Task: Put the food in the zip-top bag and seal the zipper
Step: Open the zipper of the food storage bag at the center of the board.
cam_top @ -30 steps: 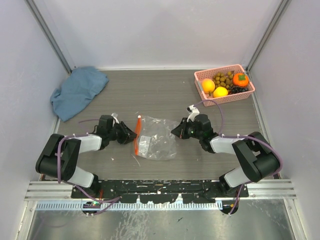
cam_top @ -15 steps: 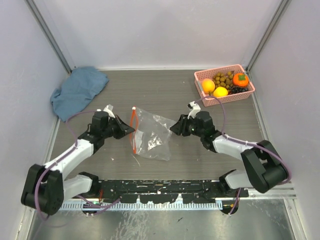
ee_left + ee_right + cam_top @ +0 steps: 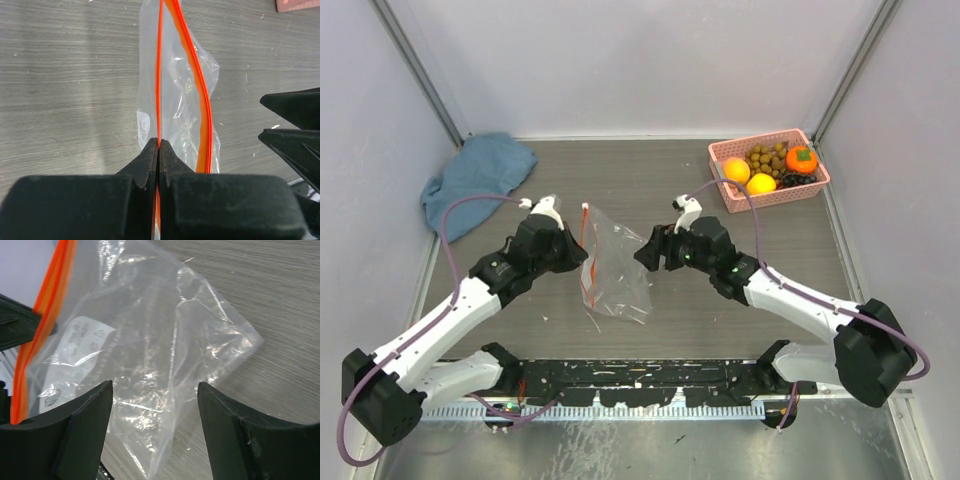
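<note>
The clear zip-top bag [image 3: 620, 265] sits mid-table with its mouth side raised at the left. My left gripper [image 3: 582, 258] is shut on one lip of the orange-red zipper [image 3: 160, 75], and the other lip [image 3: 200, 90] bows away, so the mouth gapes. My right gripper [image 3: 645, 255] stands open just right of the bag, its fingers apart over the crinkled plastic [image 3: 165, 350] and touching nothing. The food lies in the pink basket [image 3: 720, 152]: a peach-orange ball [image 3: 736, 171], a yellow one [image 3: 761, 184], an orange one with a green top [image 3: 801, 159] and grapes [image 3: 767, 158].
A crumpled blue cloth [image 3: 475, 180] lies at the back left. The basket stands at the back right corner near the wall. Both arm bases sit on the black rail [image 3: 640, 375] along the near edge.
My right gripper has opened, let go of the bag's right edge and shifted left. My left gripper closed fully on the zipper lip and lifted it up and away from the bases.
</note>
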Controlling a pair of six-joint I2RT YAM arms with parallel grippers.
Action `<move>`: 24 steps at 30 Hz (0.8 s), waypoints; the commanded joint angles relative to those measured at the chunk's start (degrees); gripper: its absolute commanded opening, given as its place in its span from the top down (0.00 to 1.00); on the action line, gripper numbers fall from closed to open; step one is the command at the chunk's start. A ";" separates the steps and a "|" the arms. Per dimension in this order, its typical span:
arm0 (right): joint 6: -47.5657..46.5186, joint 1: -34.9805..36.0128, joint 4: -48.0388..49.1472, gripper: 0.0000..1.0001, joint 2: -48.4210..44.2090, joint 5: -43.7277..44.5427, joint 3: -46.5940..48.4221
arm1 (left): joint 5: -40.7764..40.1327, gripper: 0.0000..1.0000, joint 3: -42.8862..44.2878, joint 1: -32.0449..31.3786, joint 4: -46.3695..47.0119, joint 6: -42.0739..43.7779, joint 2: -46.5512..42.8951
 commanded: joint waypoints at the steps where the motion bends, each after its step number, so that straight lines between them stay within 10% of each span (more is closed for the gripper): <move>1: 2.48 3.59 0.18 0.25 0.13 2.98 5.92 | -10.47 1.00 5.08 -4.87 -4.95 3.60 1.27; 24: 6.81 10.79 -2.80 0.30 15.02 6.95 22.77 | -31.86 1.00 16.28 -21.05 -9.12 8.83 7.45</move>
